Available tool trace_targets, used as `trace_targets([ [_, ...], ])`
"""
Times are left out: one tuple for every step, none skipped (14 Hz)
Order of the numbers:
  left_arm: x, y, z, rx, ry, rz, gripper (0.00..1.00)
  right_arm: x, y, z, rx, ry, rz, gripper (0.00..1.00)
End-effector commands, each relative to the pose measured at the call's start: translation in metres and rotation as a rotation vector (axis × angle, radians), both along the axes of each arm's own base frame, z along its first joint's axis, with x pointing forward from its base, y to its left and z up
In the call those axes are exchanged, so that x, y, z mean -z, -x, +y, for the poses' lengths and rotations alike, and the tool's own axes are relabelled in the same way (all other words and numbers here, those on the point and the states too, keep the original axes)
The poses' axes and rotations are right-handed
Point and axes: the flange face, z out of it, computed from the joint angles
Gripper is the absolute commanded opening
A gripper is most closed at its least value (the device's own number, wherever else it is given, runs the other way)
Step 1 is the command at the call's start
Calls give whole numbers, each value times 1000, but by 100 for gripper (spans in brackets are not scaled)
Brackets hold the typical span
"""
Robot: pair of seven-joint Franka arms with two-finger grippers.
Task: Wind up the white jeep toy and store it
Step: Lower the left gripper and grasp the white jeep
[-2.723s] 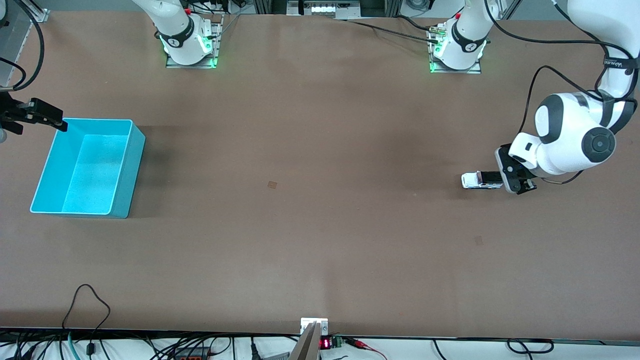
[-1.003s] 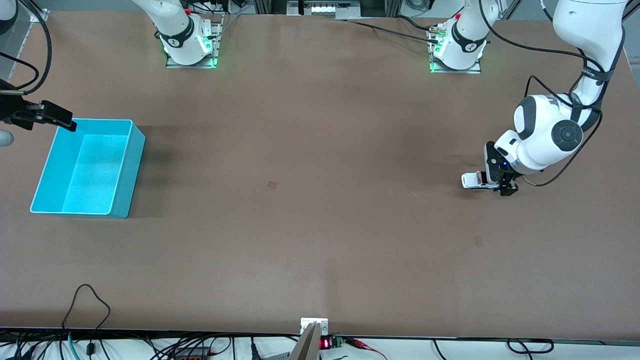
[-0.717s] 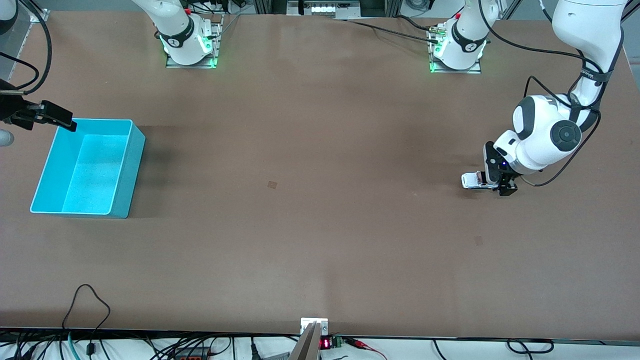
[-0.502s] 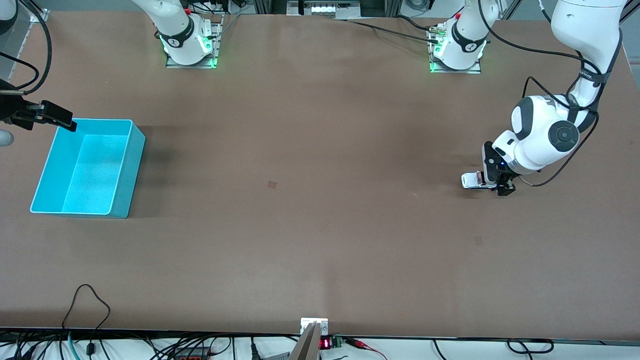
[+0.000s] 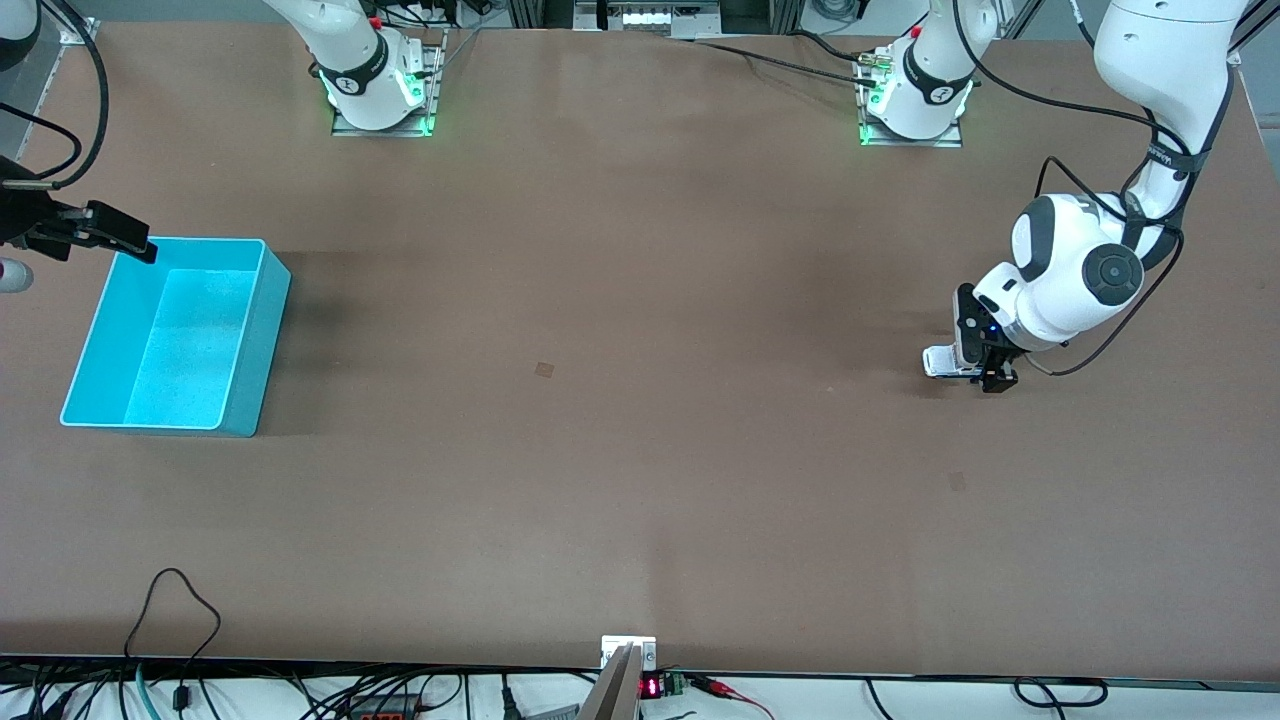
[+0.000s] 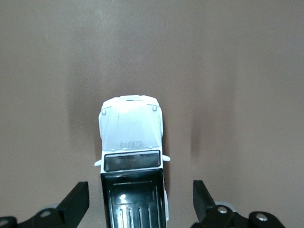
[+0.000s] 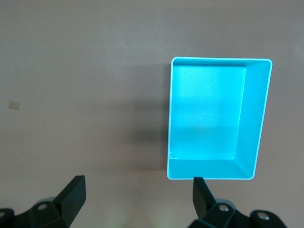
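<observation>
Lowered over the past few seconds, the left end effector (image 5: pixel 979 362) now brackets the rear of the white jeep toy (image 5: pixel 941 361), where earlier it hung higher, just beside the toy's rear end, with the black roof in plain sight. The jeep has not shifted: it sits on the brown tabletop (image 5: pixel 640 470) toward the left arm's end, well apart from the cyan bin (image 5: pixel 252 340). Seen from the left wrist, the white jeep toy (image 6: pixel 131 156) lies between the spread fingers (image 6: pixel 76 203), its white hood pointing away from the wrist and its ribbed black roof closest; bare tabletop shows on each side between the toy and the fingers, so the end effector is released, gripping nothing.

At the right arm's end, the right end effector (image 5: pixel 110 233) waits in the air at the bin's corner farthest from the front camera, little changed from the earlier frames. From the right wrist, the cyan bin (image 7: pixel 254 118) stands upright on the tabletop with nothing inside, and the right end effector (image 7: pixel 137 199) is likewise spread wide and holding nothing.
</observation>
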Motion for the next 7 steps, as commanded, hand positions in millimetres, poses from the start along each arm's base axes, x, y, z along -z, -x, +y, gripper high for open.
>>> trace_targets([
  [-1, 1, 6, 11, -5, -9, 96, -4, 4, 4, 9, -2, 1, 100],
  [-1, 1, 6, 11, -5, -9, 94, -6, 4, 5, 6, -2, -2, 100],
  [0, 1, 6, 11, -4, -8, 90, -6, 3, 8, 1, 0, -4, 100],
  [-1, 1, 6, 11, -5, -9, 80, -6, 3, 11, -7, -1, -4, 100],
  [0, 1, 6, 11, -4, -8, 66, -6, 3, 11, -7, -1, -4, 100],
  [0, 1, 6, 11, -4, -8, 54, -7, 4, 12, -8, -1, -5, 100],
  [0, 1, 6, 11, -4, -8, 45, -7, 4, 13, -8, -2, -5, 100],
])
